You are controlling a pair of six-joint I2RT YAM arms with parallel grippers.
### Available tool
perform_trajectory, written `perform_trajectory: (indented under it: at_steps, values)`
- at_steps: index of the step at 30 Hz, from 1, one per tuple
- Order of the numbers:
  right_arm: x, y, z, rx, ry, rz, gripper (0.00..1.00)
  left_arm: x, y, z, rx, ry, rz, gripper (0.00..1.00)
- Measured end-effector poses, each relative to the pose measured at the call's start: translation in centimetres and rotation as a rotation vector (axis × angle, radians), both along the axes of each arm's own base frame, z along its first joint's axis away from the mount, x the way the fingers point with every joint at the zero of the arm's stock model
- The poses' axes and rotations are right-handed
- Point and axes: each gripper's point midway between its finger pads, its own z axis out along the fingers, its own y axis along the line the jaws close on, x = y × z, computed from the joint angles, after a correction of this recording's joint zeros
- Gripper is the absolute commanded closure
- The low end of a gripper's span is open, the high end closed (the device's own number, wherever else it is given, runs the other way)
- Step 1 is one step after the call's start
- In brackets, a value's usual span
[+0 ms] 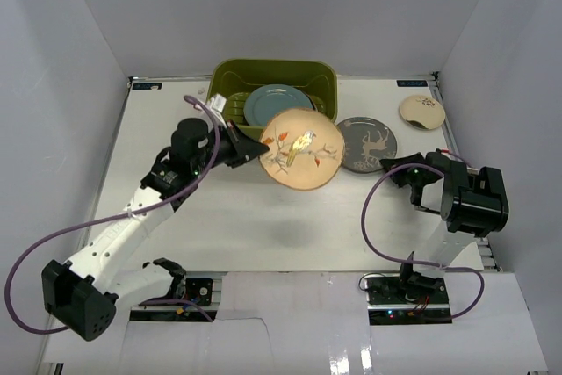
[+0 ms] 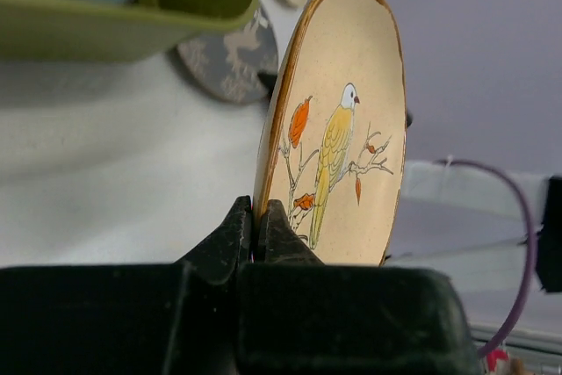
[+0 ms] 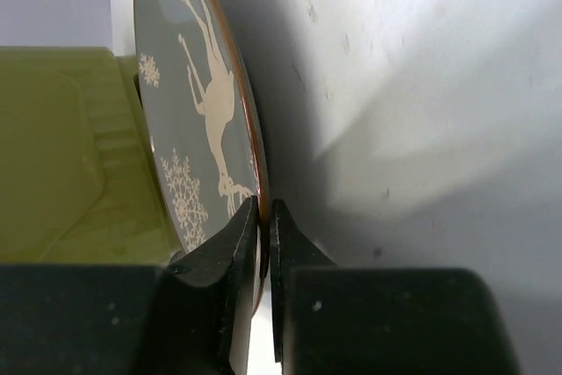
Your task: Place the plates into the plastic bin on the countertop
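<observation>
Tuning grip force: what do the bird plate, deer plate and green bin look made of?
Bird plate: likely glazed ceramic, with a cream face, painted bird, darker brown rim and low sheen.
Deer plate: probably ceramic too, with a smooth grey glaze and a brownish edge showing.
Green bin: plastic by the look, with a rolled moulded rim, uniform olive colour and slight gloss.

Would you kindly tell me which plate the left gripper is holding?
The cream bird plate, rim pinched in the left gripper; the right gripper holds the grey deer plate.
</observation>
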Motion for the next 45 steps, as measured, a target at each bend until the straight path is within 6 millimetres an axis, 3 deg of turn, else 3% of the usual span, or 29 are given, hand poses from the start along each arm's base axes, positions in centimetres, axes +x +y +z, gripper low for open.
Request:
perform_trajectory:
  at_steps: [5, 9, 12, 17, 20, 25, 35, 40, 42, 45]
  values:
    - [-2.7, 0.2, 1.6, -0.013, -0.032, -0.028, 0.92, 6.7, 1.0, 6.7, -0.056, -0.091, 0.085, 1.0]
    - [-5.8, -0.6, 2.6, -0.04, -0.046, -0.056, 0.92, 13.7, 1.3, 9.6, -0.045, -0.132, 0.165, 1.0]
    - [-7.4, -1.6, 3.7, -0.061, -0.055, -0.087, 0.92, 18.5, 2.0, 9.2, -0.011, -0.126, 0.219, 1.0]
    - [-7.8, -2.2, 8.5, -0.134, -0.167, -0.099, 0.92, 24.0, 4.2, 3.9, 0.095, -0.022, 0.294, 1.0]
    - [-7.4, -2.0, 12.4, -0.153, -0.249, -0.077, 0.92, 25.4, 5.5, 0.1, 0.157, 0.057, 0.323, 1.0]
    - [-6.8, -1.0, 18.5, -0.154, -0.382, -0.01, 0.92, 25.6, 7.0, -4.9, 0.251, 0.167, 0.342, 1.0]
    - [-6.6, 1.2, 25.9, -0.137, -0.514, 0.109, 0.92, 25.9, 6.3, -9.5, 0.297, 0.239, 0.299, 1.0]
    - [-6.2, 4.3, 29.1, -0.161, -0.569, 0.196, 0.92, 26.3, 6.0, -11.0, 0.299, 0.248, 0.282, 1.0]
    - [-6.2, 5.8, 29.7, -0.166, -0.583, 0.238, 0.92, 26.3, 6.0, -11.1, 0.3, 0.24, 0.279, 0.95]
    - [-6.2, 7.8, 29.7, -0.161, -0.581, 0.296, 0.92, 26.5, 6.0, -11.2, 0.304, 0.225, 0.275, 0.72]
